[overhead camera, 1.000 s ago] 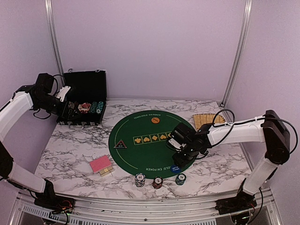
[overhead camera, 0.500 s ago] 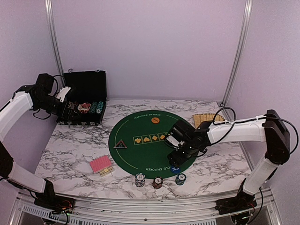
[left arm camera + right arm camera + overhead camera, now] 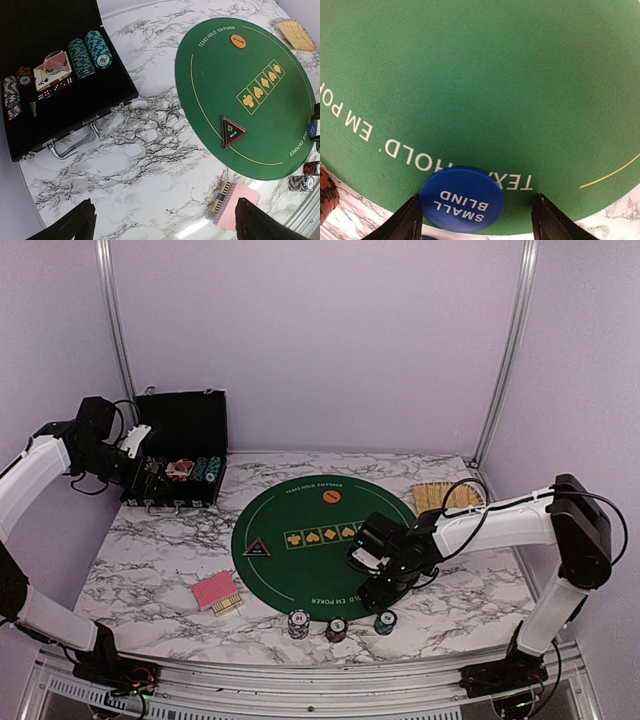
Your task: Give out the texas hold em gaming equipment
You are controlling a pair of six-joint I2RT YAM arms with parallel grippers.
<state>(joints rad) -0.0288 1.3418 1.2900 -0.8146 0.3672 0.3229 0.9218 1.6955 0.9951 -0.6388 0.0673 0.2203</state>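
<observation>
Blue button set at the mat's near edge, with the right jaws low around it

The left jaws hang released and empty by the open case [image 3: 60, 100], and the cards [image 3: 215, 592] lie on the table left of the green mat [image 3: 300, 560]. The right jaws stand apart astride the blue button [image 3: 461, 192], gripping nothing, one finger [image 3: 407, 222] almost against its rim. A sideways withdrawal could drag the button off the mat or topple the teal chip stack [image 3: 385, 621] just beside it.

White capitals "SMALL BLIND" sit on the blue round button [image 3: 461, 199]. The green round mat [image 3: 250, 85] carries "TEXAS HOLD 'EM POKER" along its far and near rims, plus a row of gold suit signs. The black triangular button [image 3: 232, 131] seems to read "ALL IN". The print on the orange button [image 3: 238, 40] is too small to read.
</observation>
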